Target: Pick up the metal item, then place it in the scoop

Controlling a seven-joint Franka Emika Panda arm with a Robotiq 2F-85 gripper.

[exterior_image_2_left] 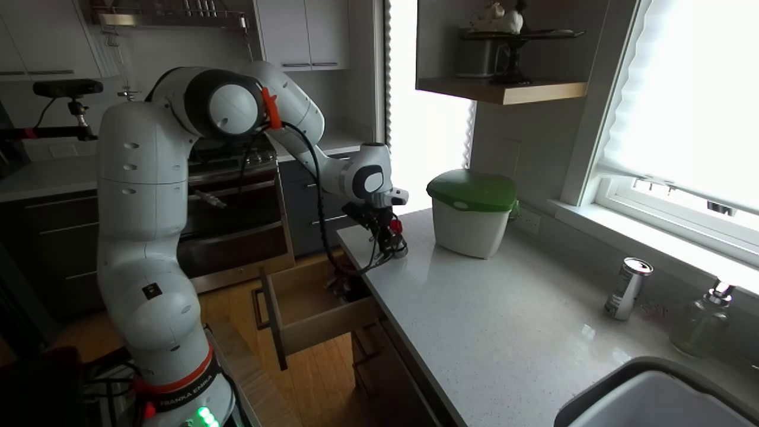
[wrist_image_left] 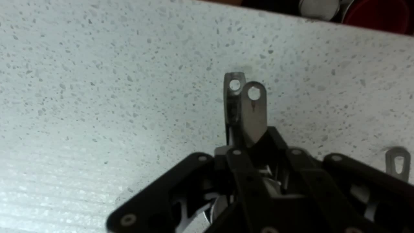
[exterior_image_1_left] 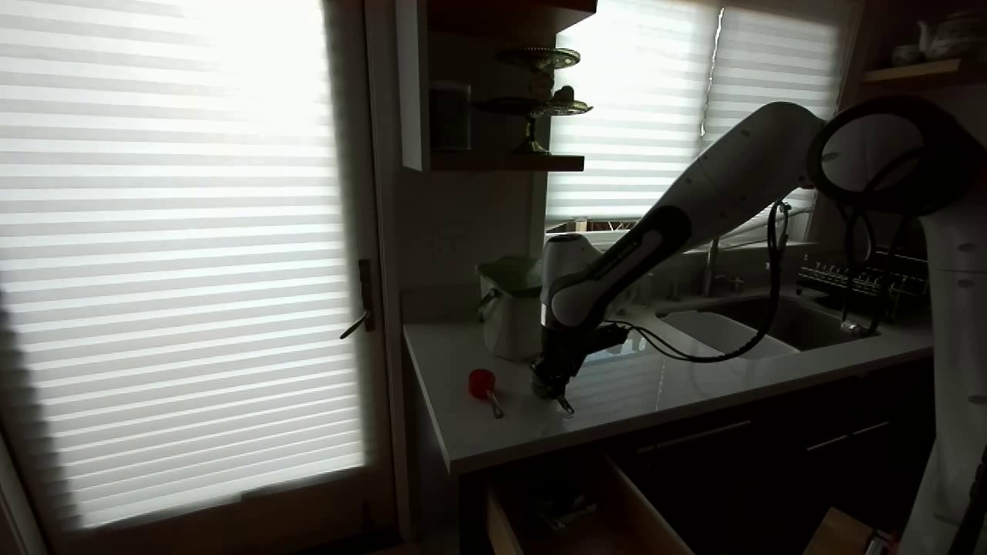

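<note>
The metal item (wrist_image_left: 254, 113) shows in the wrist view as slim dark-silver handles with holes in their ends. It sticks out between the fingertips of my gripper (wrist_image_left: 254, 144), which look shut on it. Rounded metal shows partly behind the fingers. In an exterior view the gripper (exterior_image_1_left: 549, 385) is low over the counter, and the item's tip (exterior_image_1_left: 567, 405) points toward the front edge. The scoop (exterior_image_1_left: 482, 383), a red cup with a metal handle, lies on the counter beside the gripper. Its handle end (wrist_image_left: 397, 161) shows at the wrist view's right edge. The red cup (exterior_image_2_left: 395, 225) is partly hidden behind the gripper.
A white bin with a green lid (exterior_image_2_left: 471, 190) stands on the counter (exterior_image_2_left: 492, 332) behind the gripper. An open drawer (exterior_image_2_left: 302, 296) juts out below the front edge. A can (exterior_image_2_left: 628, 287), a soap bottle (exterior_image_2_left: 702, 320) and the sink lie further along. A shelf (exterior_image_1_left: 505, 163) hangs above.
</note>
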